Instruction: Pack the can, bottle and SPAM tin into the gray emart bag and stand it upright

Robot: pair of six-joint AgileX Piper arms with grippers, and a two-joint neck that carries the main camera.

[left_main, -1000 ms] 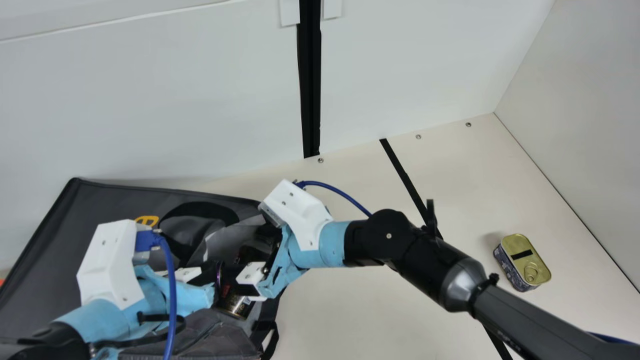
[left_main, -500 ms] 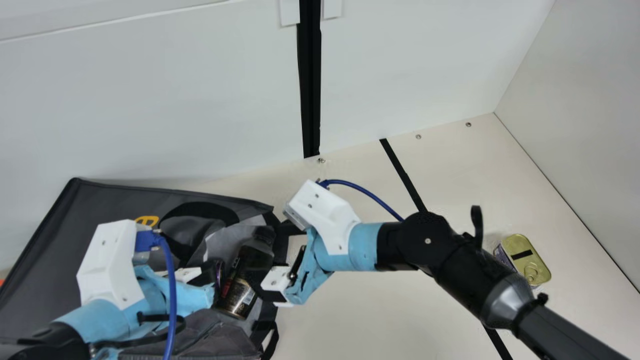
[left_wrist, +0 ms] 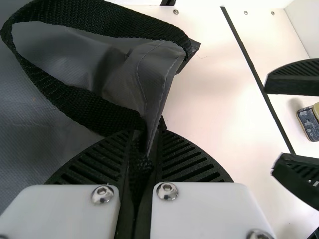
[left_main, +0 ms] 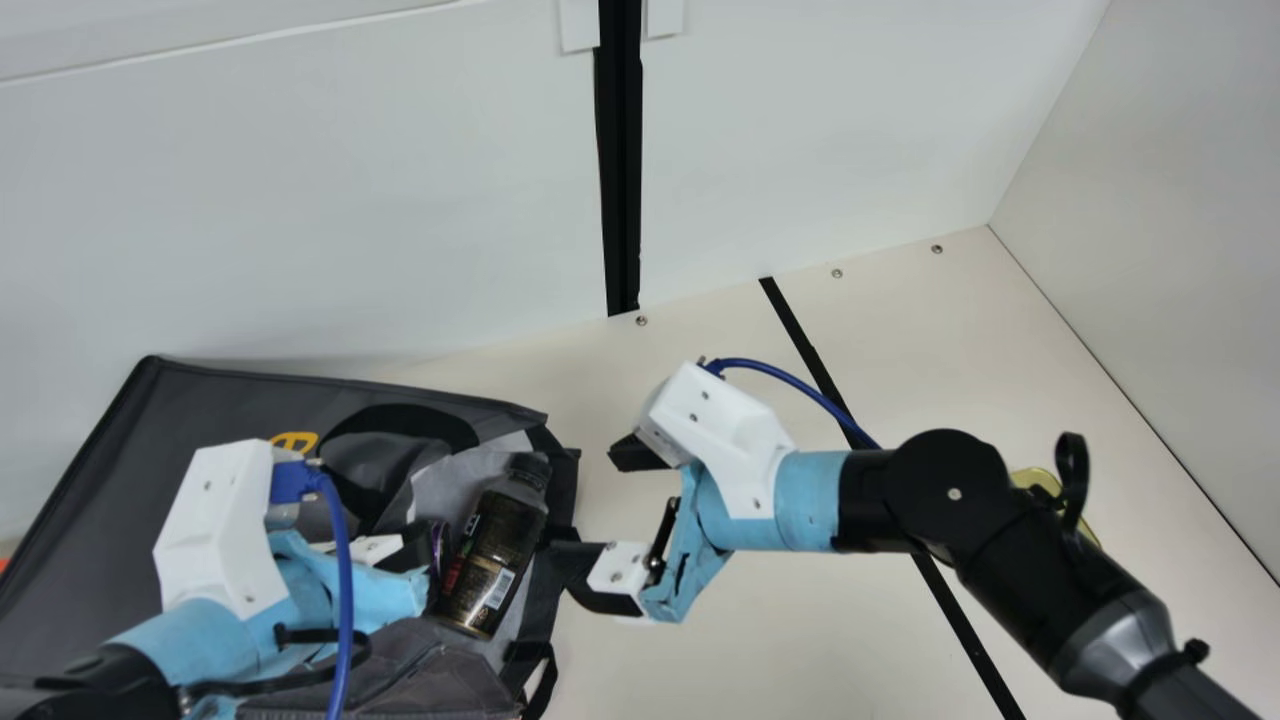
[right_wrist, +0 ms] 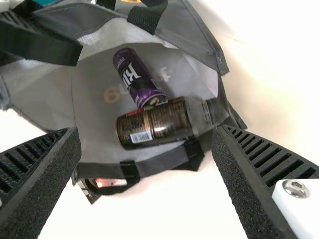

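Beside the gray bag (left_main: 205, 410), the right claw (left_main: 588, 510), spread and empty, has been drawn toward three o'clock, and the bottle (left_main: 497, 560) is left inside at its nine o'clock, against the can (right_wrist: 135, 78). The rim (left_wrist: 162, 94) is pinched by the left claw (left_wrist: 148, 134); toward three o'clock on the table (left_main: 660, 640), the SPAM tin (left_wrist: 309, 122) is yet to be packed.

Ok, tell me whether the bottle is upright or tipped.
Tipped. The bottle lies on its side in the open mouth of the gray bag.
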